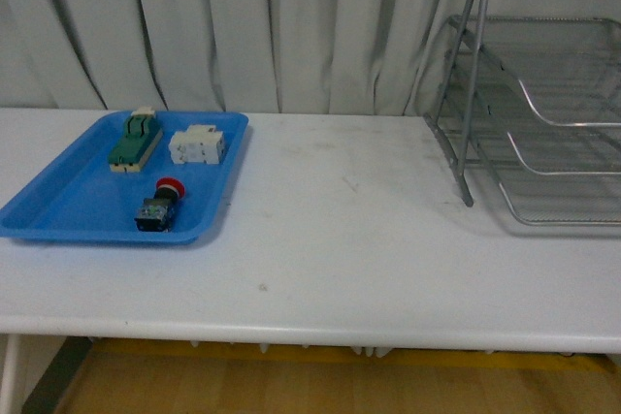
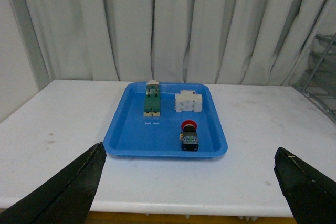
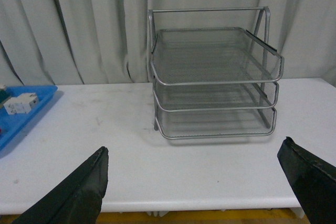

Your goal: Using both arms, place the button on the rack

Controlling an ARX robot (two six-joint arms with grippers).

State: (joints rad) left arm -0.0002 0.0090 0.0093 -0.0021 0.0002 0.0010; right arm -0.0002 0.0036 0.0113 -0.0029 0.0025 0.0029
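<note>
Plainly, the button (image 1: 160, 203) lies on its side in the blue plastic tray (image 1: 68, 201), at about 5 o'clock within it. Its red cap points to 12 o'clock and its dark body is close to the tray's near rim. At 11 o'clock in the tray lies a green-topped beige switch (image 1: 135, 140), and at 1 o'clock a white blocky breaker (image 1: 198, 145), both apart from the button. The tray sits toward 9 o'clock on the white table (image 1: 340, 239). The silver three-tier wire rack (image 1: 468, 94) stands well apart from it, toward 3 o'clock. In the left wrist view the left gripper (image 2: 189, 150) has its dark fingers spread wide and grips nothing, facing the tray. In the right wrist view the right gripper (image 3: 194, 147) is likewise spread wide and unloaded, facing the rack's open side.
</note>
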